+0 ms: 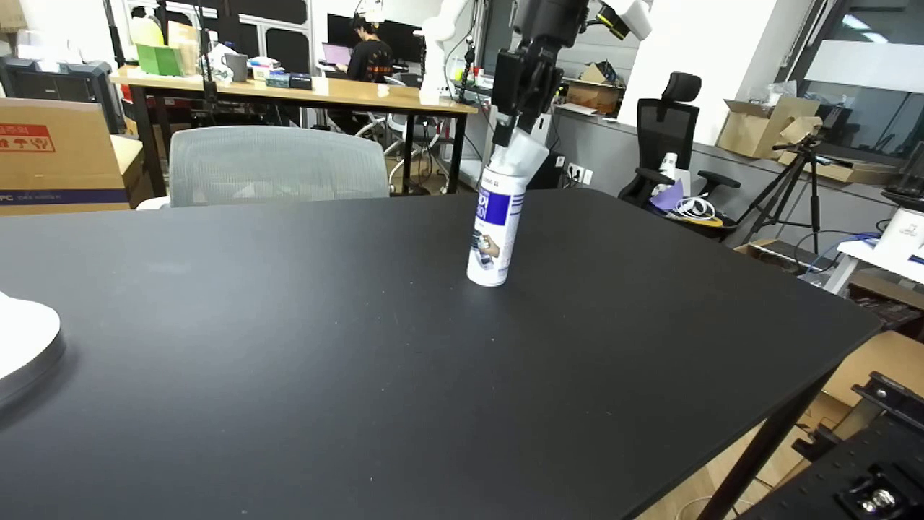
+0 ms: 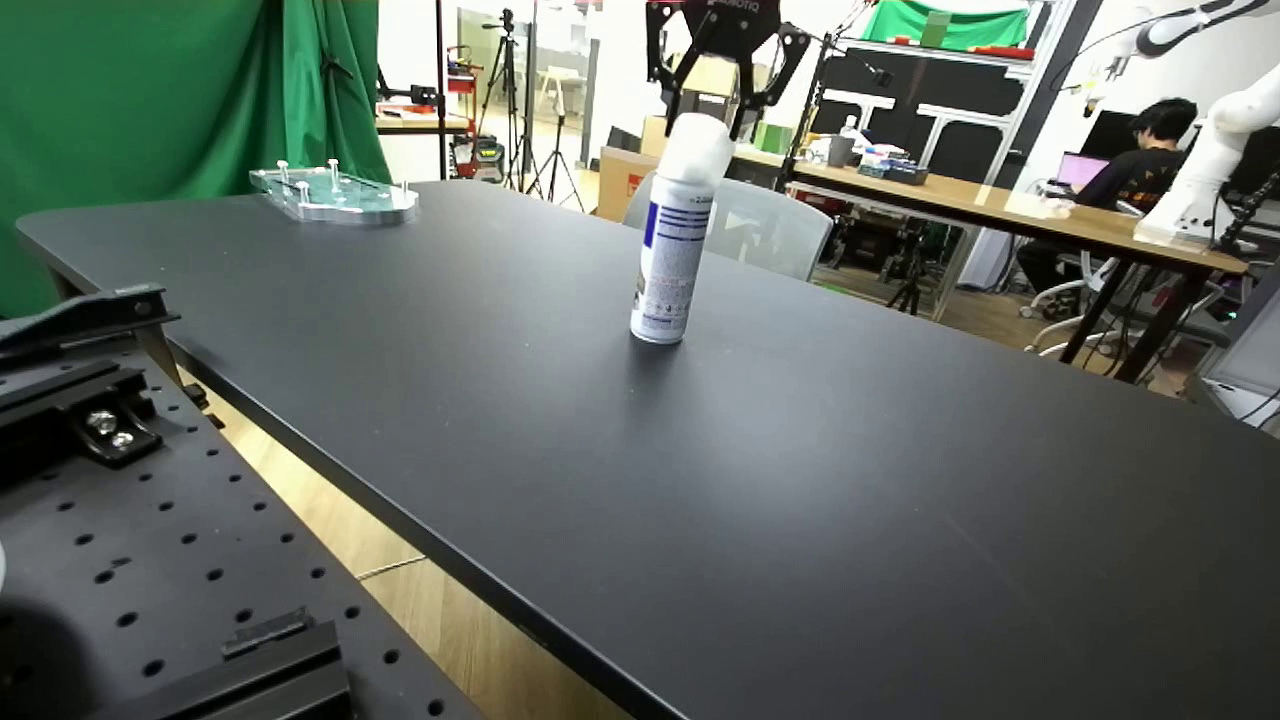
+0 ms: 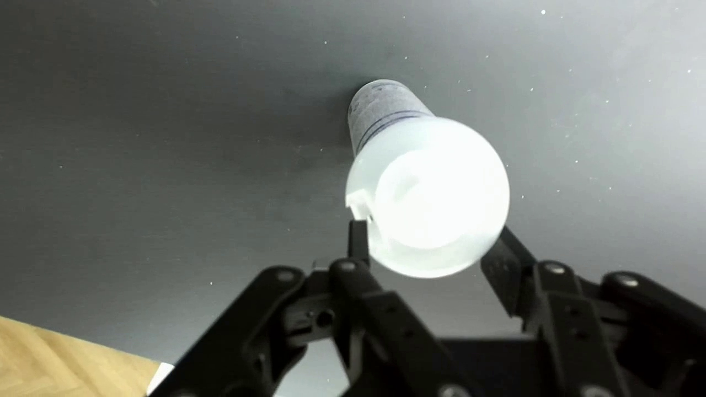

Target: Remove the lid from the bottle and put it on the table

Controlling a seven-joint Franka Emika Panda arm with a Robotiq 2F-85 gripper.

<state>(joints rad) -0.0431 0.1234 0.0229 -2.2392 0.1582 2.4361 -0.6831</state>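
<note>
Office space surrounds us, with a green curtain (image 2: 140, 120) and a wooden desk (image 1: 341, 88) beyond the matte black tabletop (image 2: 800, 500), which carries a clear pegged plate (image 2: 355, 211) near one end. On that speckled surface our bottle (image 1: 498, 224) stands, well apart from the plate. We see the end effector (image 3: 430, 229) pinching the lid (image 3: 427, 190) from either side; the lid sits atop the bottle, seemingly askew. We judge the grasp made, though we cannot tell whether the lid is loose; lifting it clear and setting it on the tabletop are left for us.

Gripper (image 1: 517, 131) at lid (image 1: 531, 152), bottle (image 1: 497, 224) (blue-labelled), black table (image 1: 303, 339)
</note>
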